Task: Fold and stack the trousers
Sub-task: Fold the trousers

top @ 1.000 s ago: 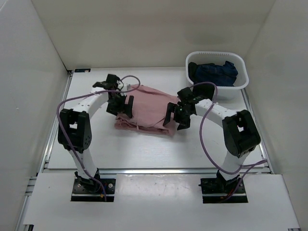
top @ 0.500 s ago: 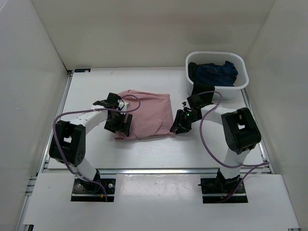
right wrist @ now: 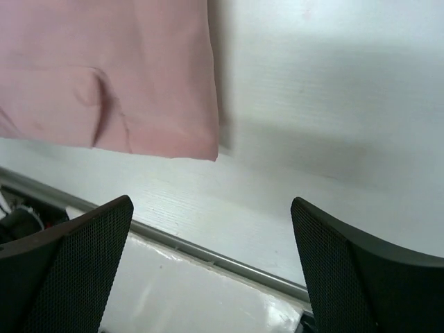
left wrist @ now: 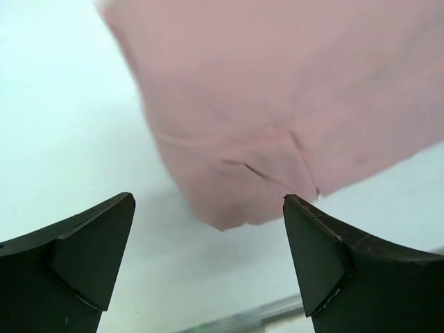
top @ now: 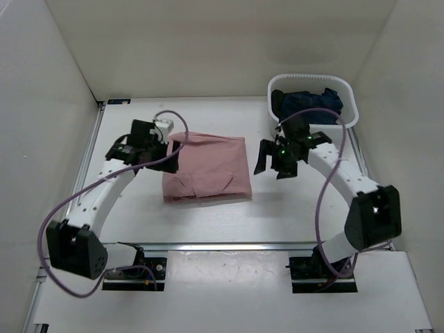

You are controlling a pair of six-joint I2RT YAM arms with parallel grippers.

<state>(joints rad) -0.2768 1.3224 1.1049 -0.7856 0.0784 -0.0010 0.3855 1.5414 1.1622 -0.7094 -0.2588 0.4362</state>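
**A:** On the table [top: 208,222], where are the trousers [top: 207,168], and what is hard to read about them?

**B:** They lie flat as a folded pink pad. The white basket [top: 347,114] stands to their right and farther back, well apart. No drawstring shows, so I cannot tell which edge is the waist. Creases and a small flap show along the near edge.

**A:** Which way does the pad run?

**B:** It is close to square. The slightly longer side runs left to right, with the edges roughly square to the table.

**A:** And from the wrists?

**B:** The left wrist view is blurred. It shows only a corner of the trousers [left wrist: 291,90], cut off at the top of the frame. The right wrist view shows another corner [right wrist: 104,69], cut off at the top and left.

**A:** The grippers?

**B:** The left gripper [top: 170,156] hovers at the trousers' left edge, and the right gripper [top: 272,165] sits just off their right edge. Both have their fingers spread wide with nothing between them. That is plain in the wrist views too, left [left wrist: 208,201] and right [right wrist: 211,201].

**A:** Anything hidden by the basket?

**B:** A navy cloth [top: 309,104] lies inside it, partly covered by the rim and by the right arm's cable.
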